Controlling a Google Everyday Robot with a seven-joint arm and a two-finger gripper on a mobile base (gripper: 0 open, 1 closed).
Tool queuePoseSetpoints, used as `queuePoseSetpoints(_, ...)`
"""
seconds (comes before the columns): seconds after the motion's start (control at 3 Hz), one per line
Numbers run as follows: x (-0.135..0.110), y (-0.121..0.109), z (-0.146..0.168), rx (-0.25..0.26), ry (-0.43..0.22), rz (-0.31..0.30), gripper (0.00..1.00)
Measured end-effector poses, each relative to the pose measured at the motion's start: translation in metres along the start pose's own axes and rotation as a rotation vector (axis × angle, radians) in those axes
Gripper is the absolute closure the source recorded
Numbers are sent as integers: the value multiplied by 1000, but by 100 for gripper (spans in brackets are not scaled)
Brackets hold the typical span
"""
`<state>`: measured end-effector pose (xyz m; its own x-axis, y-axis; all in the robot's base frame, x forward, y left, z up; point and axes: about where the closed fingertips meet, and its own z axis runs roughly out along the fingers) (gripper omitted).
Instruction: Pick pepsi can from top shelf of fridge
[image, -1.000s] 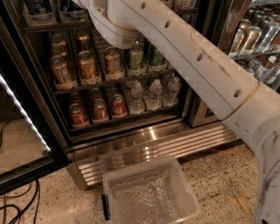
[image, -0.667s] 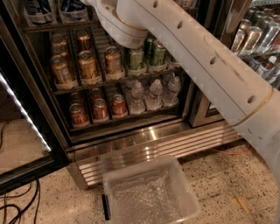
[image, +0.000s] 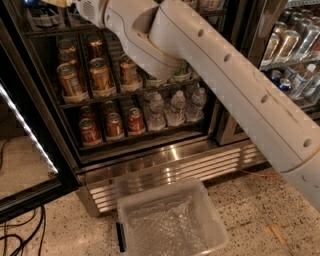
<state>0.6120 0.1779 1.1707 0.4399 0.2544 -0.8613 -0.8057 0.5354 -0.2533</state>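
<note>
Around and below the claw: black-framed fridge with a ribbed steel base. Sloping down to the right, smooth white tubular arm. Far beneath, clear crinkly plastic bin. Just under, dark wire top shelf. Lower, gold-brown cans. Claw cropped at the upper edge, grip impossible to tell. Pepsi can: seemingly the blue glint just left of the claw, mostly cropped.

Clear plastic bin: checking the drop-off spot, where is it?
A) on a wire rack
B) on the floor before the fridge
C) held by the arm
B: the bin sits on the speckled floor before the fridge, at its ribbed base; the gripper is out of view, beyond the top edge.
</note>
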Motion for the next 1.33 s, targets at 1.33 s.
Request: queuePoseSetpoints(1.33, 10, 119, -158, -439, 205, 302, 100)
